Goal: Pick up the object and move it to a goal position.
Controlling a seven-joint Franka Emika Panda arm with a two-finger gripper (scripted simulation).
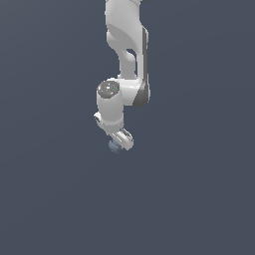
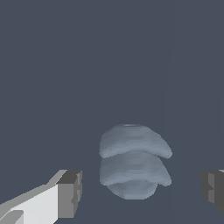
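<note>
Here, arm (image 1: 122, 94) reaching down, pincer (image 2: 140, 192) apparently spread around object (image 2: 133, 161)

In the exterior view the arm (image 1: 122, 60) runs off the top edge, so its base is unseen. The gripper (image 1: 119, 142) covers most of the object (image 1: 114, 147); only a small blue-grey sliver shows, too small to read its shape. There the fingers cannot be made out. In the wrist view both fingers (image 2: 69, 192) are cut by the frame edges, and the far one seems barely in frame.
</note>
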